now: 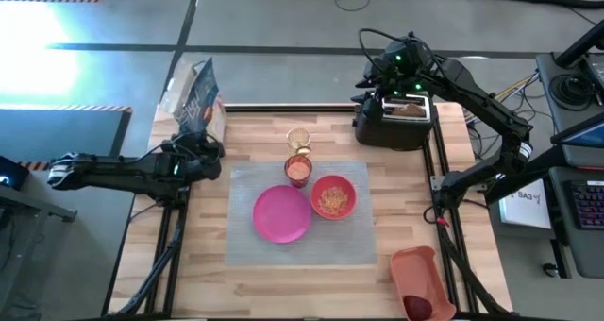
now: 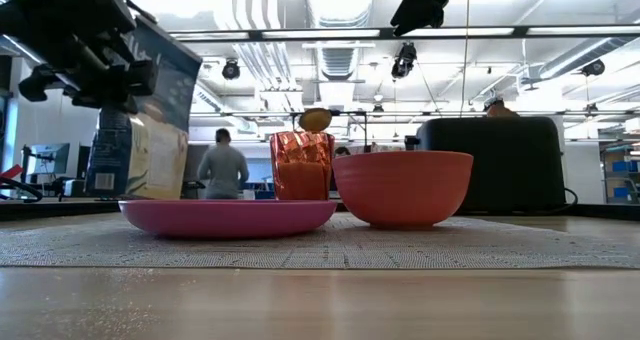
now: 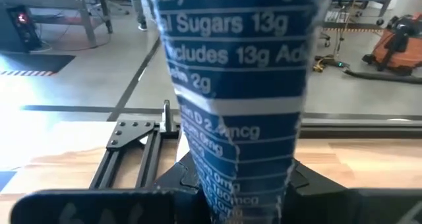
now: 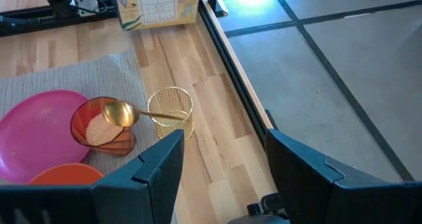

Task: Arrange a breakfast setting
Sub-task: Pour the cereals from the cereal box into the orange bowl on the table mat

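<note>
Left pincer [image 1: 206,143]: mine, at 10 o'clock on the table as seen from above, clenched on a blue cereal box [image 3: 237,105] whose nutrition panel fills the left wrist view.

Right pincer [image 4: 224,165]: mine, hanging above the black-and-silver toaster [image 1: 396,123] at 1 o'clock on the table, fingers spread apart and grasping nothing.

Grey woven placemat [image 1: 302,245]: lies at the table's centre.

- Round pink plate [image 1: 281,213] sits near the mat's middle.
- Orange bowl [image 1: 332,196], holding cereal, sits just beside the plate at its 2 o'clock.
- Small translucent orange cup [image 1: 298,170] stands at the plate's 1 o'clock, near the mat's far edge.

Clear glass [image 1: 299,138]: stands on bare wood just off the mat, at 12 o'clock from the cup.

Gold spoon [image 4: 125,112]: its bowl lies over the cup and its handle reaches to the glass.

Toast [image 1: 408,109]: a brown slab in the toaster's slot, which appears to be the slice, though the overhead view is too coarse for certainty.

Rectangular orange tray [image 1: 420,269]: lies at 5 o'clock on the table, well apart from the mat, with the red apple [image 1: 418,307] in its near end.
</note>
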Robot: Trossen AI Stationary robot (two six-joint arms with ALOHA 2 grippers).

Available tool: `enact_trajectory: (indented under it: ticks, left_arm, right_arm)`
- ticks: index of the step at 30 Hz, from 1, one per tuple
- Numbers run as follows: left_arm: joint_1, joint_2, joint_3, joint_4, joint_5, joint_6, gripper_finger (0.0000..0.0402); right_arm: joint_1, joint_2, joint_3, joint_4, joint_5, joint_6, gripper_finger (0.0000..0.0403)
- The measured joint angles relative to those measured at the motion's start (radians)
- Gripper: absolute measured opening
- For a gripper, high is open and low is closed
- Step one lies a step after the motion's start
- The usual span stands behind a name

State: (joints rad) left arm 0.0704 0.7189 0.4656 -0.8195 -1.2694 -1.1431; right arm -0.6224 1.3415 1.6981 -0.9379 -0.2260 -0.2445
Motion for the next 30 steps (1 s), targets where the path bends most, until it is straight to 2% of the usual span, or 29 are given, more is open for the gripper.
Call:
enact_trajectory:
  ticks: [6,16,20,30]
  left_arm:
    - [0.004,0.000,-0.004,-0.008,0.003,-0.005,0.0069]
    - [0.046,0.022,-0.053,-0.018,0.012,-0.137,0.0069]
    - [0.046,0.030,-0.070,-0.018,0.013,-0.167,0.0078]
    - [0.046,0.029,-0.070,-0.018,0.026,-0.129,0.0113]
  right_arm:
    - [0.000,0.000,0.000,0.000,0.000,0.001,0.0203]
    - [0.000,0.000,0.000,0.000,0.000,-0.001,0.0203]
    - [0.000,0.000,0.000,0.000,0.000,-0.001,0.0203]
    - [0.000,0.000,0.000,0.000,0.000,0.001,0.0203]
